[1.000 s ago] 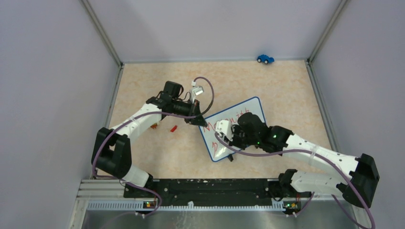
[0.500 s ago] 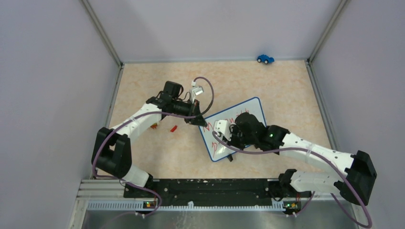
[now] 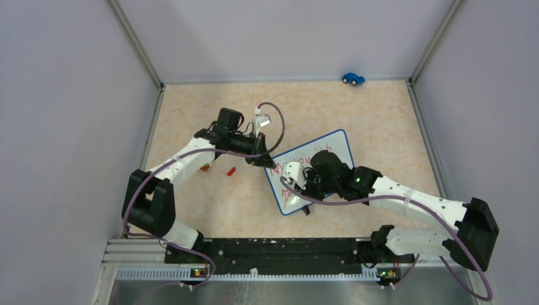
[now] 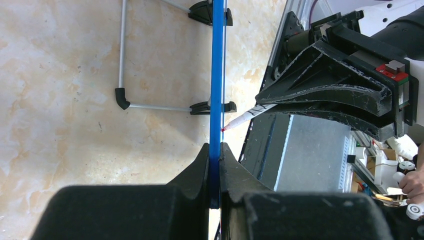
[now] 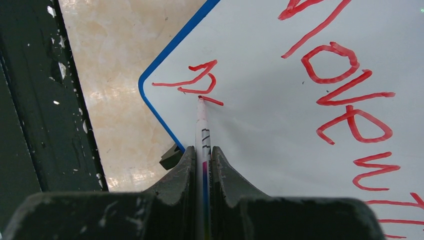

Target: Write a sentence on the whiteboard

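Observation:
The whiteboard [image 3: 335, 143] stands tilted on the table, white with a blue rim. My left gripper [image 3: 265, 159] is shut on its left edge; in the left wrist view the blue rim [image 4: 217, 75] runs between the closed fingers, gripper [image 4: 215, 150]. My right gripper [image 3: 305, 184] is shut on a white marker [image 5: 202, 130], gripper [image 5: 202, 152]. The marker's red tip touches the board [image 5: 260, 125] near its lower left corner, at a short red scrawl [image 5: 192, 82]. The sentence's first line, "Move w...", [image 5: 345, 90] runs along the top of the board. The marker tip also shows in the left wrist view [image 4: 231, 125].
A blue toy car [image 3: 353, 78] sits at the far wall. A small red piece [image 3: 231, 170] lies left of the board. A black clip foot [image 5: 171, 156] and wire stand [image 4: 122, 75] prop the board. The black base rail [image 3: 279, 248] runs along the near edge.
My right arm has shifted a little down along the board with the marker. The left arm and the board have not moved.

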